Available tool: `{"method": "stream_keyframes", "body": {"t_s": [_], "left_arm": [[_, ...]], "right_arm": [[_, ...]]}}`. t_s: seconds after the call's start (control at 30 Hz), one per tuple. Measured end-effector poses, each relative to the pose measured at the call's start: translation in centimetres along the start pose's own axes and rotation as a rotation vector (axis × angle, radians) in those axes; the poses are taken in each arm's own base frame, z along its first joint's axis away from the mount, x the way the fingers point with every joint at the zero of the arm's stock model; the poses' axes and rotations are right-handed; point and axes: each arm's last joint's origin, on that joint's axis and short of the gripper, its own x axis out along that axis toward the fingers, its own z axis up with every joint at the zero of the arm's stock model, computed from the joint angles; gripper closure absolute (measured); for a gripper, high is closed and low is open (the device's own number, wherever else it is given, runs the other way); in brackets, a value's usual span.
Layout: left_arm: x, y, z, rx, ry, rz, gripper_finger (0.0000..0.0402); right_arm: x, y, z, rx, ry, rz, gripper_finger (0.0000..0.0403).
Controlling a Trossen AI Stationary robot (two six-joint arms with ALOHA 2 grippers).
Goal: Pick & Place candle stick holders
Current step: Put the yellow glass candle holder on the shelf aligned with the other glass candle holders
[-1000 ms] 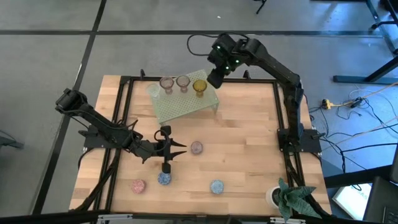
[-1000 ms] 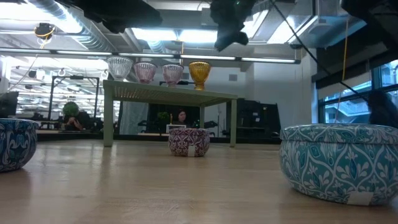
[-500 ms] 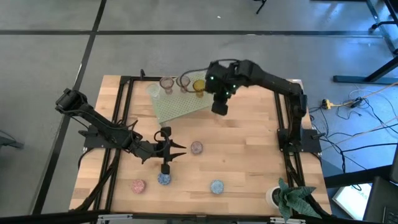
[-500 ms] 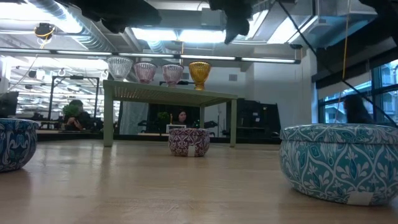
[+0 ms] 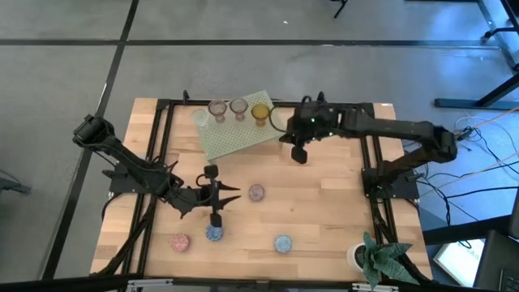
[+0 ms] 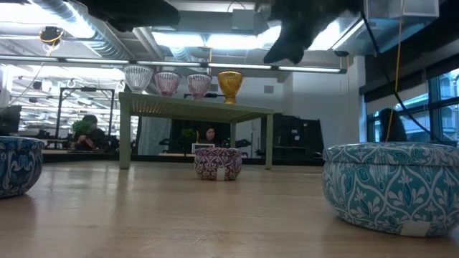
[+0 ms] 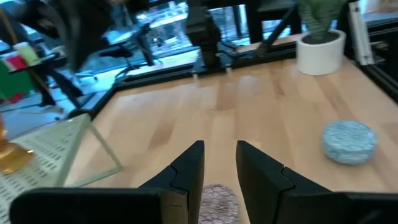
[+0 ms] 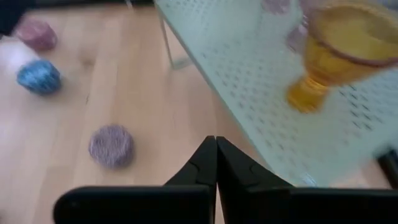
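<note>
Several stemmed glass candle stick holders stand on the pale green rack (image 5: 239,134): a clear one (image 5: 200,118), two pinkish ones (image 5: 217,109) (image 5: 238,106) and an amber one (image 5: 260,113). On the table sit a mauve holder (image 5: 256,192), a pink one (image 5: 180,242) and two blue ones (image 5: 214,234) (image 5: 282,242). My left gripper (image 5: 233,194) hangs just left of the mauve holder (image 7: 219,200), pointing at it, fingers a little open and holding nothing. My right gripper (image 5: 298,154) hangs shut and holding nothing above the table, right of the rack, near the amber holder (image 8: 348,56).
A white pot with a green plant (image 5: 375,255) stands at the near right corner. A black frame (image 5: 158,162) runs along the table's edges. Bare wood lies between the rack and the near row of holders.
My right gripper has come away from above the rack's far right corner, moving toward the table's near and right side and sinking lower, while its arm has folded back toward the right edge. The holders on the rack have stayed in place.
</note>
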Motion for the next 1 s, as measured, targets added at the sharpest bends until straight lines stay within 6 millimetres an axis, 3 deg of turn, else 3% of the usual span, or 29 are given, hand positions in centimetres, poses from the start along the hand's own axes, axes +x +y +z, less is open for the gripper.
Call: {"method": "stream_keyframes", "body": {"t_s": [0.23, 0.47, 1.0], "left_arm": [[0.0, 0.1, 0.1, -0.007, -0.007, 0.019, 0.0313], [0.0, 0.1, 0.1, -0.011, -0.010, 0.038, 0.0313], [0.0, 0.2, 0.1, 0.007, -0.010, 0.044, 0.0313]], "right_arm": [[4.7, -0.4, -3.8, -0.026, -0.163, -0.006, 0.0401], [6.8, -1.0, -3.3, -0.065, -0.291, -0.066, 0.0402], [10.3, -3.7, -3.9, -0.012, -0.358, -0.136, 0.0402]]}}
